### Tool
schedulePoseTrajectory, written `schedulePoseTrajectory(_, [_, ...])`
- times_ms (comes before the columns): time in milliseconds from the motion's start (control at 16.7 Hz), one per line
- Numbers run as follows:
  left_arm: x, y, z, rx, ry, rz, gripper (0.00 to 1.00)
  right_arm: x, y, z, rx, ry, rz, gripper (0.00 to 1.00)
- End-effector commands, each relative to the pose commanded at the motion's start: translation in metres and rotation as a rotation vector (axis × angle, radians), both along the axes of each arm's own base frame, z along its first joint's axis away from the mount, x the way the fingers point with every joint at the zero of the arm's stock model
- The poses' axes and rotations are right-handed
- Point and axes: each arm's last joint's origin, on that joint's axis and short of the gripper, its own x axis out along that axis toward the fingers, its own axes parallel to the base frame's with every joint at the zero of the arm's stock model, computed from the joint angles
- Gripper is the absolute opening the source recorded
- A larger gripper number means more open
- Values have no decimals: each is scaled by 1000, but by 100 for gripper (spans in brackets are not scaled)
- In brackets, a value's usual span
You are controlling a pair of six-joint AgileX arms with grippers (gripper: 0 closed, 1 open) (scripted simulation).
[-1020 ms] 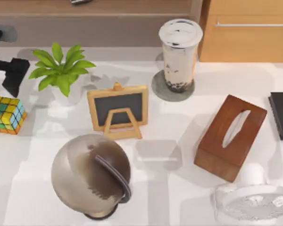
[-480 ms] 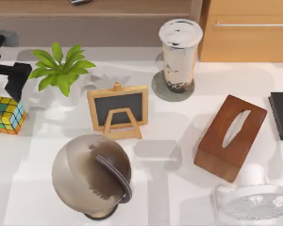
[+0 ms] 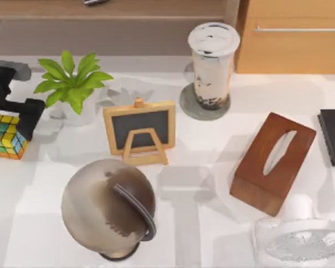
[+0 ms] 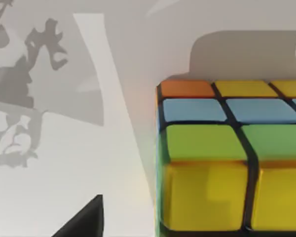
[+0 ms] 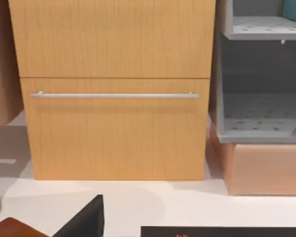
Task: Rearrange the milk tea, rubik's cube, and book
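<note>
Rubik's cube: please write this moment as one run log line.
left hand | over right edge of rubik's cube | cube on table, not lifted | milk tea on coaster

The left arm [image 3: 1,84] is matte black throughout, built of blocky, rounded segments, with a pale grey piece where its upper section meets the next. The left gripper [image 3: 29,116] ends in a dark, squared-off block with no visible markings, screws or cables. In each wrist view a single black fingertip appears as a plain, pointed wedge: the left's [image 4: 84,220] and the right's [image 5: 86,219].
</note>
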Motion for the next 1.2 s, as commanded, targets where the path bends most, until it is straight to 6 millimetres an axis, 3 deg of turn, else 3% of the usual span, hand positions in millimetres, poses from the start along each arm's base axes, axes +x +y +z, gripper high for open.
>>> schedulePoseTrajectory(300, [1, 0, -1, -1, -7, -2, 100, 0, 0, 0, 0, 0, 0, 100])
schedulePoseTrajectory(1080, [1, 0, -1, -1, -7, -2, 2, 0, 0, 0, 0, 0, 0, 100])
schedulePoseTrajectory(1200, [1, 0, -1, -1, -7, -2, 0, 0, 0, 0, 0, 0, 0, 100])
